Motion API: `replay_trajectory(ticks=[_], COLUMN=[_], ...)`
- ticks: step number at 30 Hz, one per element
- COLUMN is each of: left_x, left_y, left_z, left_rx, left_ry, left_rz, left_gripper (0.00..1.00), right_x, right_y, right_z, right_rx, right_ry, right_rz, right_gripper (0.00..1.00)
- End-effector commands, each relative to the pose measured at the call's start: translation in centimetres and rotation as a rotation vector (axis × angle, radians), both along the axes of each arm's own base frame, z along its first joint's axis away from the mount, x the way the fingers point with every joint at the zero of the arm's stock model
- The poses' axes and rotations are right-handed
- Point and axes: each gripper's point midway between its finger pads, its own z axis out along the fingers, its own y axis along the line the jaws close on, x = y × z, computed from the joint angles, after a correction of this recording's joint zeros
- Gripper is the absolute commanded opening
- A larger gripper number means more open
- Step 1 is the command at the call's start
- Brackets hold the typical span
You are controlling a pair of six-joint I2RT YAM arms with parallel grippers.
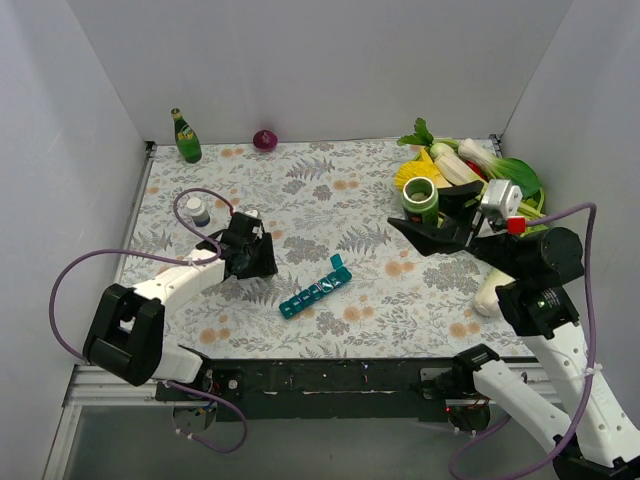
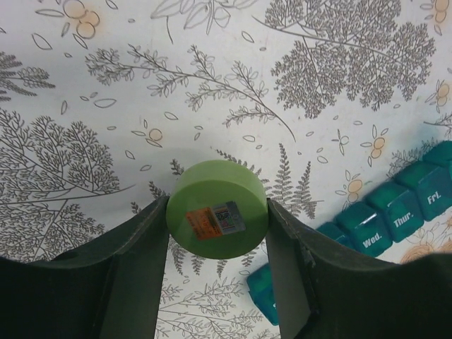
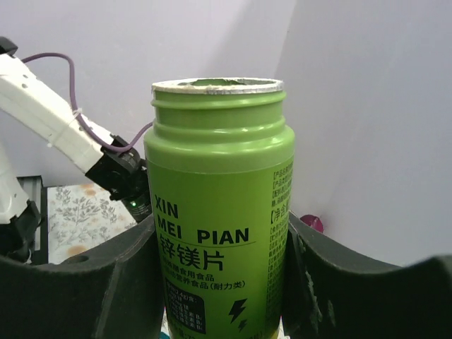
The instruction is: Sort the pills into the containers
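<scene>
The right claw [image 3: 219, 296] is clamped on the open green jar [image 3: 219, 176]; the left claw [image 2: 217, 247] is clamped on its lid [image 2: 212, 208]; the teal containers [image 1: 316, 287] lie on the table [image 1: 330, 190] between the arms; carry the jar over the one open box [image 1: 341, 265] and tip slowly.

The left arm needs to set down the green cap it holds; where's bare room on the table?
Barest: the middle of the cloth between the purple onion and the pill organizer, and the near strip in front of the organizer. Crowded: the far right corner, with the vegetables and the right tool holding the green jar; also by the white bottle.
</scene>
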Motion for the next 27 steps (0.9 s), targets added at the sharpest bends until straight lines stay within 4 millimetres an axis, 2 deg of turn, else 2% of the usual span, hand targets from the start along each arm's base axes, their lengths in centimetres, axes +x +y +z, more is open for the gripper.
replay_trajectory(ticks=[1,2,3,5,6,7,8,9,10,11,12,13,14,15,16,17,18,19,20,21,22,23,24,25,26,27], left_x=[1.4,1.3,1.2,1.2,1.2,1.2,1.2,1.1,1.0,0.9,0.8,0.8,0.8,0.9,0.9,1.1,1.0,1.1,1.1,1.2,1.2,1.3,1.3,1.4,1.5,1.5], left_y=[0.4,0.7,0.6,0.8,0.7,0.7,0.9,0.9,0.9,1.2,1.3,1.5,1.7,1.8,1.8,1.7,1.7,1.6,1.5,1.5,1.5,1.6,1.5,1.5,1.7,1.7], left_z=[0.6,0.2,0.1,-0.3,-0.5,-0.8,-1.2,-1.9,-2.3,-2.6,-3.1,-3.1,-3.2,-3.1,-2.9,-2.6,-2.5,-2.0,-1.8,-1.5,-1.2,-0.6,-0.1,0.5,1.6,2.2], left_rx=[-0.011,-0.009,-0.017,-0.036,-0.055,-0.060,-0.063,-0.061,-0.065,-0.061,-0.062,-0.066,-0.078,-0.084,-0.092,-0.112,-0.118,-0.127,-0.140,-0.145,-0.147,-0.146,-0.156,-0.158,-0.162,-0.170], left_ry=[-0.043,-0.027,-0.022,-0.006,0.007,0.017,0.032,0.060,0.080,0.097,0.116,0.123,0.128,0.124,0.115,0.109,0.106,0.089,0.085,0.079,0.074,0.056,0.046,0.028,-0.006,-0.026], left_rz=[0.008,0.013,0.013,0.022,0.020,0.026,0.034,0.038,0.041,0.051,0.057,0.060,0.066,0.069,0.071,0.069,0.065,0.058,0.051,0.045,0.042,0.029,0.019,0.009,0.003,-0.004], left_gripper=[0.04,0.05,0.07,0.12,0.13,0.14,0.19,0.21,0.25,0.30,0.42,0.47,0.51,0.62,0.66,0.71,0.75,0.81,0.83,0.84,0.90,0.91,0.94,0.95,0.98,0.98], right_x=[-2.0,-4.9,-5.7,-1.5,0.8,3.5,4.4,4.4,2.6,0.3,-1.5,-3.6,-3.4,-2.0,2.1,5.0,6.8,8.7,9.0,7.9,4.8,2.0,0.4,-0.8,0.1,2.1], right_y=[1.1,0.9,0.9,-0.1,-1.4,-3.0,-2.9,-2.5,-0.7,0.5,1.4,2.9,2.8,2.5,0.3,-0.7,-2.1,-4.6,-4.6,-4.1,-1.4,-0.3,0.9,2.2,1.8,1.0], right_z=[0.1,1.4,1.8,2.1,3.1,2.8,1.8,0.9,-1.7,-2.4,-3.3,-4.0,-4.9,-4.6,-4.3,-3.8,-3.4,-3.5,-4.7,-4.8,-5.5,-5.2,-6.7,-6.4,-6.3,-5.2], right_rx=[0.042,0.084,0.108,0.084,0.091,0.069,0.059,0.055,0.010,0.035,0.029,0.026,-0.024,-0.016,0.004,-0.024,-0.004,0.002,0.013,0.051,0.003,0.000,-0.030,-0.034,-0.037,-0.036], right_ry=[0.049,-0.021,-0.066,-0.131,-0.139,-0.149,-0.111,-0.068,0.001,0.105,0.141,0.152,0.065,0.028,0.040,0.020,0.048,0.084,0.160,0.234,0.241,0.198,0.164,0.045,-0.001,-0.024], right_rz=[0.150,0.216,0.212,-0.062,-0.205,-0.350,-0.351,-0.305,-0.127,0.012,0.106,0.174,0.105,0.003,-0.247,-0.373,-0.437,-0.436,-0.359,-0.263,-0.088,-0.023,0.010,-0.025,-0.114,-0.235], right_gripper=[0.01,0.01,0.01,0.01,0.01,0.01,0.01,0.01,0.01,0.01,0.01,0.01,0.01,0.01,0.01,0.01,0.01,0.01,0.01,0.01,0.01,0.01,0.01,0.01,0.02,0.01])
